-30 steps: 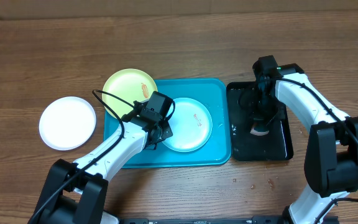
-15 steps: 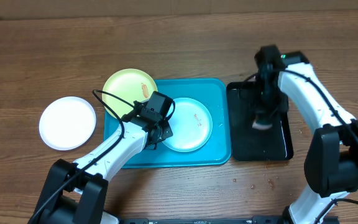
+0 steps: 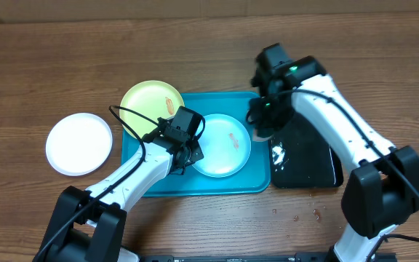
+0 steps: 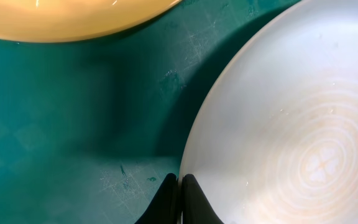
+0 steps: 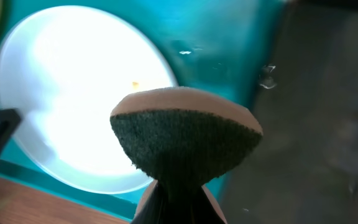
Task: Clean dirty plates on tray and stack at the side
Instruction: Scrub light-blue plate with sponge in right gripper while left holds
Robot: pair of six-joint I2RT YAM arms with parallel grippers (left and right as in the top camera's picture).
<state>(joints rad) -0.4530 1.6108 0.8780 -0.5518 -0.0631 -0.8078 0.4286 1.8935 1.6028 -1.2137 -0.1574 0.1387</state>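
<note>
Tray: turquoise-blue rectangular plastic tray [image 3: 224, 182], plain, with fine pale scratches.
On the tray: light blue round plastic plate [image 3: 220, 149], a small orange-red smear, faint concentric rings at its middle.
Over the tray's far left corner: lime green round plastic plate [image 3: 148, 102], an orange-red smear.
Left of the tray: white round plastic plate [image 3: 78, 143], plain.
Right of the tray: glossy black plastic tray [image 3: 311, 171], white flecks.
Above the tray's right edge: tan sponge [image 5: 185, 140], dark green scouring face.
Under the tray: brown wood-grain table [image 3: 195, 44].

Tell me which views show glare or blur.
Right wrist view: the light blue plate glares white and the surroundings are blurred, the sponge sharper. Left wrist view: sharp, a soft shadow on the tray. Overhead view: even light.
</note>
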